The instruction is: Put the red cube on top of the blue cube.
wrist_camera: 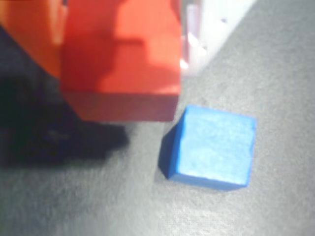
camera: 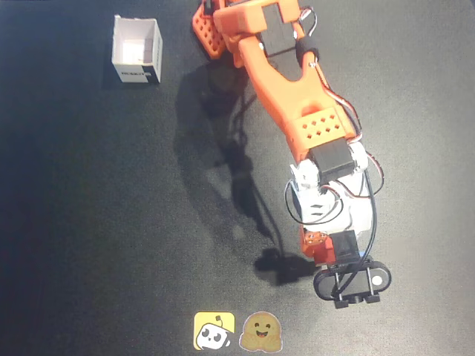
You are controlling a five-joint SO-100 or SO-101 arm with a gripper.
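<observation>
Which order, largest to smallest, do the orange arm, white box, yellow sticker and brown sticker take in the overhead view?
1. orange arm
2. white box
3. yellow sticker and brown sticker: they look about alike, so they are not ranked.

Dark table [camera: 89,222]: blue cube [wrist_camera: 211,147], white box [camera: 137,50]

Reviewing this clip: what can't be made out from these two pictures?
- Overhead view: the blue cube is almost wholly hidden under the arm and the tool.
- Overhead view: the red cube is mostly covered by the arm.
- Wrist view: the red cube's top is cut off by the upper edge.
</observation>
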